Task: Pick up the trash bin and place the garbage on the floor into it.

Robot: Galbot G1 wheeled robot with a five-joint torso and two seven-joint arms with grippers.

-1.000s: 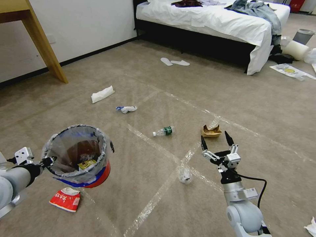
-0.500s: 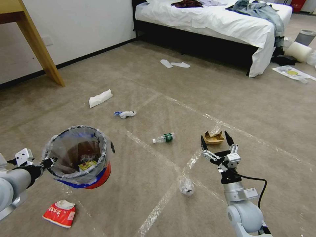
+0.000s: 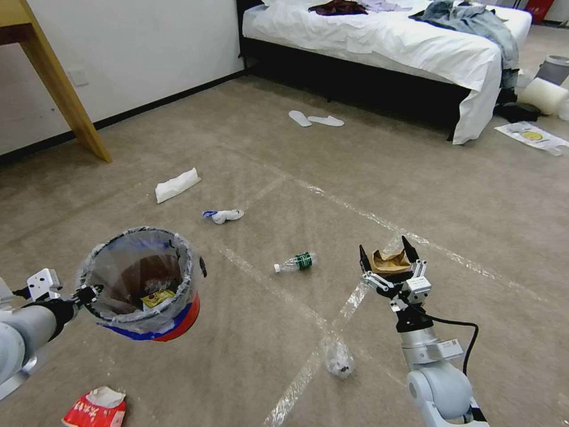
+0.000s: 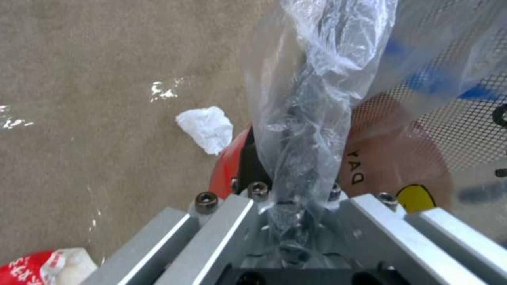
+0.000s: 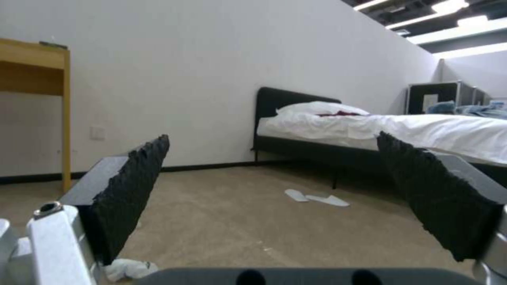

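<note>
Already I had the trash bin (image 3: 142, 284) hanging off the floor (image 3: 249, 356) on the near left, its rim and clear liner pinched in the left gripper (image 3: 89, 292); the left wrist view showed the jaws pressed together on bunched plastic and rim. A yellow-labelled packet lay inside. Held by one edge like that, I judged the light bucket would tilt or swing easily, and the slick liner could slide under the pads.

On the near right, the right gripper (image 3: 384, 259) hovered above the carpet with its black fingers (image 5: 132, 198) spread wide and nothing between them. Just beyond it lay the torn brown paper bag (image 3: 389, 261). I reckoned it light and crushable, best taken across a folded edge. The clear bottle (image 3: 295, 261) lay left of it, likely to roll, so I would close across its middle. A knotted clear bag (image 3: 339, 362) sat nearer me, a red wrapper (image 3: 93, 408) at the near left, and white tissues (image 3: 176, 184) farther off.
</note>
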